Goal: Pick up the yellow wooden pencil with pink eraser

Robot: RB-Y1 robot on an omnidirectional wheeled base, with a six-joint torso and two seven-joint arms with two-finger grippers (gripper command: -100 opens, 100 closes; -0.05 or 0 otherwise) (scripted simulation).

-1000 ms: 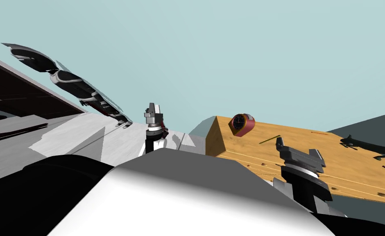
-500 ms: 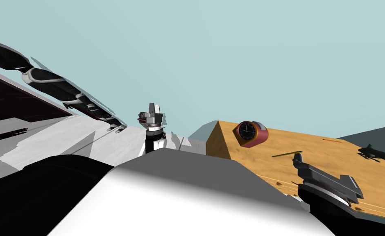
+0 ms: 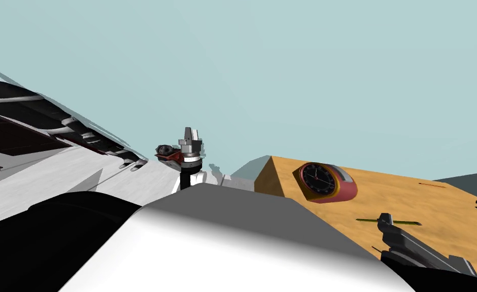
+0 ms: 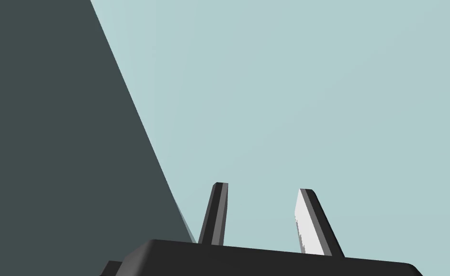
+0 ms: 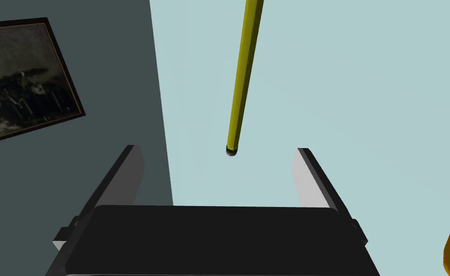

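The desk [image 3: 435,208] runs off to my right, its near corner just beyond my chest and bare wood open around the pencil [image 3: 407,222]. The pencil lies flat on it, well in from the edges. A red clock [image 3: 328,181] sits between the pencil and that corner, apart from the pencil. My right pincer [image 3: 386,220] reaches in low from the near side and its tip covers the pencil's middle. Along the right wrist, the right pincer [image 5: 221,165] stands wide and empty, and the yellow pencil [image 5: 242,76] runs straight away from it, its dark end just ahead of the gap and touching neither finger. My left pincer [image 3: 191,134] stands upright above my chest, well apart from the desk, its fingers [image 4: 218,211] narrowly apart and holding nothing.
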